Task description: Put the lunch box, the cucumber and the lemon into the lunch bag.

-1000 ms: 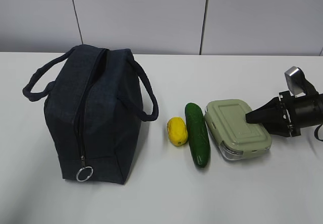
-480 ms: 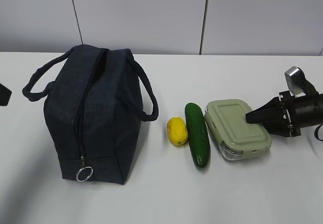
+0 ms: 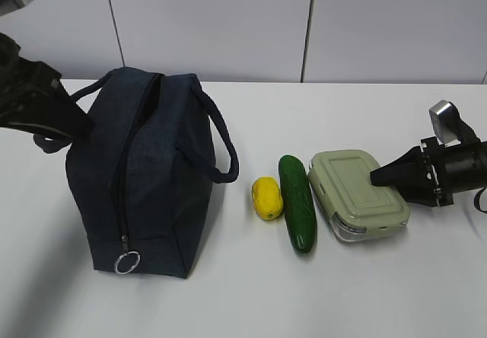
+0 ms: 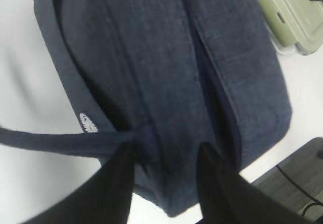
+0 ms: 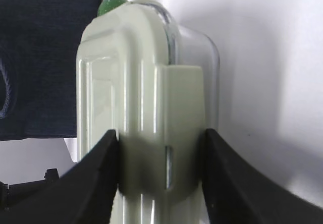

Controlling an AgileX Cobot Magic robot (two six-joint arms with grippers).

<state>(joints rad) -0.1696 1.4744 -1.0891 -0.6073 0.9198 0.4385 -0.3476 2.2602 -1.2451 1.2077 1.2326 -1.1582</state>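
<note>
The navy lunch bag (image 3: 144, 178) stands on the left, its zipper ring pull (image 3: 127, 262) low on the near end. The lemon (image 3: 267, 198), the cucumber (image 3: 297, 212) and the sage-lidded lunch box (image 3: 350, 189) lie in a row to its right. My right gripper (image 3: 380, 180) holds the box's right end; in the right wrist view its fingers (image 5: 160, 133) press the lunch box (image 5: 141, 82) from both sides. My left gripper (image 3: 76, 121) hovers by the bag's left handle (image 3: 53, 125). In the left wrist view it (image 4: 168, 147) stands open over the bag (image 4: 166, 57).
The white table (image 3: 251, 300) ends at a grey panelled wall behind. In the left wrist view the handle strap (image 4: 50, 138) runs up to my left finger, and the table's edge with a dark floor (image 4: 298, 178) shows beyond the bag's end.
My left arm has come in from the left edge and now hangs over the bag's left handle. The right gripper, box, cucumber and lemon have not moved.
</note>
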